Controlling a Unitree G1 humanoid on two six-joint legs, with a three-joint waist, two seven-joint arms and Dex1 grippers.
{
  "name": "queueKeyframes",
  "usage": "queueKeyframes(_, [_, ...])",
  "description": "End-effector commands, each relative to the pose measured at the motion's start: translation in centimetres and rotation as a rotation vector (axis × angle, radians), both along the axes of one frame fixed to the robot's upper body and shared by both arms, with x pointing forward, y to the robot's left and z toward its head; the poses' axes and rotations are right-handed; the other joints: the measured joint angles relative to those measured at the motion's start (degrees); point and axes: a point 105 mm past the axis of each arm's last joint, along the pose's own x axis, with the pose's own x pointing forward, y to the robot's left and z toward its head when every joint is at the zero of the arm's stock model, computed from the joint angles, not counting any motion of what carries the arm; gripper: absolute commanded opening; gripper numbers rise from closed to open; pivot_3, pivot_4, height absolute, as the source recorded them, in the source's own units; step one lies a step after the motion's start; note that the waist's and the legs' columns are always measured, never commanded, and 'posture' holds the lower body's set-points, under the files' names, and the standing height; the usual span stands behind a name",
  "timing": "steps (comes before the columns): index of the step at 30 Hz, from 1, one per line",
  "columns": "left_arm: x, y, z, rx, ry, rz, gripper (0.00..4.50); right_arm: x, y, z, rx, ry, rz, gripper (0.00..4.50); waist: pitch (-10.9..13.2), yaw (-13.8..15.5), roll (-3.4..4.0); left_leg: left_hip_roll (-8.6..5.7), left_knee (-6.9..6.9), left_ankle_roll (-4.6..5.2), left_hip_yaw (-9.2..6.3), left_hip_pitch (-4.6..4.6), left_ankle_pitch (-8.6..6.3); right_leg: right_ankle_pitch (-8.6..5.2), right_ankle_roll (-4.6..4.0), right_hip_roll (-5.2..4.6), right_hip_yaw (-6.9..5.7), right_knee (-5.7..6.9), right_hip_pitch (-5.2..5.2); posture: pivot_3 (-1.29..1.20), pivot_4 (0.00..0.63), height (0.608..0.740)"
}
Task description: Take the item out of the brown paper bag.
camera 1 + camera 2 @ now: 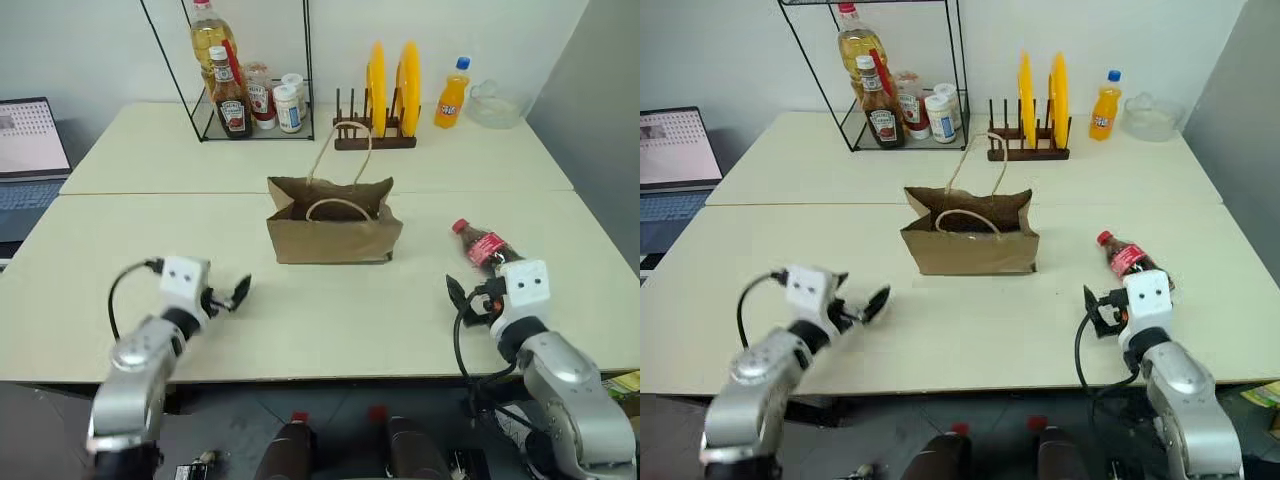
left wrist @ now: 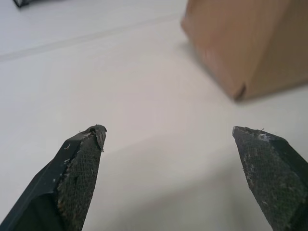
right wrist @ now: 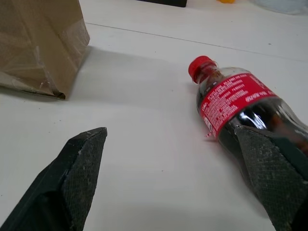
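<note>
The cola bottle (image 3: 236, 103) lies on the table (image 1: 320, 320), right of the brown paper bag (image 1: 333, 232), its base hidden behind the right gripper (image 3: 175, 168). Both the right gripper and the left gripper (image 2: 173, 168) are wide open and hold nothing.

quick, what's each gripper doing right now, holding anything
Left gripper: open, holding nothing, over bare table near the brown paper bag.
Right gripper: open, holding nothing; the cola bottle lies on the table beside it.

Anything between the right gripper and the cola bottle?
Nothing visible. The cola bottle lies on its side on the table, outside the brown paper bag, just ahead of the open right gripper. Only bare tabletop lies between them.
</note>
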Motion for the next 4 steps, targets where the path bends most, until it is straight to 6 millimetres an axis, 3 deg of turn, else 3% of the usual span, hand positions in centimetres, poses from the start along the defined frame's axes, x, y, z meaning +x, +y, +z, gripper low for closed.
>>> queueKeyframes(1, [-0.7,-1.9,1.1,0.002,-0.047,0.017,4.48,-1.0,0.2,1.2,0.032,-0.063,-0.052,4.50,0.0,0.3,0.02,0.03,-0.01,0.00,-0.02,0.00,0.00,0.00,0.00,0.03,-0.08,-0.01,0.02,0.00,0.150,0.740])
queueKeyframes(4, [-1.5,-4.5,0.6,-0.055,-0.027,-0.022,4.48,-1.8,0.2,0.6,0.057,-0.043,-0.106,4.50,-0.1,0.4,0.06,0.05,-0.02,-0.01,0.01,0.00,0.00,0.00,-0.01,0.06,-0.13,0.00,0.04,0.00,0.150,0.740])
